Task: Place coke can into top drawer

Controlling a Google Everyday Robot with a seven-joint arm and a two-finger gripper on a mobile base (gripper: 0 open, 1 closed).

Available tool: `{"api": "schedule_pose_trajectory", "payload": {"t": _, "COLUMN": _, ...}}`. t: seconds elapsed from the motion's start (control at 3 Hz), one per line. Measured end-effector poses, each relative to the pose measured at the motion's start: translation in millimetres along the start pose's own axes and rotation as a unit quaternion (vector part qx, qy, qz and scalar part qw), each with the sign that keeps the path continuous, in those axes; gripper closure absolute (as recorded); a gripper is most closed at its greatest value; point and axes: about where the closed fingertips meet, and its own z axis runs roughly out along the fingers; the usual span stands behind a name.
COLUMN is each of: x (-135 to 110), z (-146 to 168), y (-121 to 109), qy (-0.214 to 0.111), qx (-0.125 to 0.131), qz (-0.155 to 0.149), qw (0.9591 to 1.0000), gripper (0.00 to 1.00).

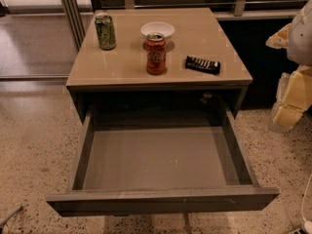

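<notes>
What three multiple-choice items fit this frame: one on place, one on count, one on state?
1. Where does the coke can stand?
A. on the floor
B. on the cabinet top, just in front of the bowl
C. inside the bowl

2. How many cans are on the cabinet top?
A. one
B. three
C. two

3. What state is the top drawer in?
A. pulled open, no can inside
B. shut
C. open with a can inside

Answers:
1 B: the can stands upright on the top, nearer the camera than the bowl.
2 C: only the coke can and the green can are there.
3 A: its grey floor shows bare. The hand is at the right edge of the view, off the cabinet.
</notes>
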Motion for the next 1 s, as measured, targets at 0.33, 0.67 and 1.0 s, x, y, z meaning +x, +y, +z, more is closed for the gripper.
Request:
{"api": "schedule_pose_trajectory", "payload": {"t": 0.33, "x": 0, "z": 0, "y": 0, "qy": 0.000, "qx": 0.000, "qz": 0.000, "qw": 1.0000, "gripper": 0.00}}
{"api": "schedule_pose_trajectory", "payload": {"t": 0.67, "x": -4, "z": 10, "y": -23, "qy": -0.013, "qx": 0.008, "qz": -0.002, "qw": 0.9999, "gripper": 0.00}}
{"api": "schedule_pose_trajectory", "payload": {"t": 1.0, "x": -15, "z": 27, "y": -60, "qy": -0.035, "qx": 0.019, "qz": -0.015, "qw": 0.9991, "gripper": 0.00}}
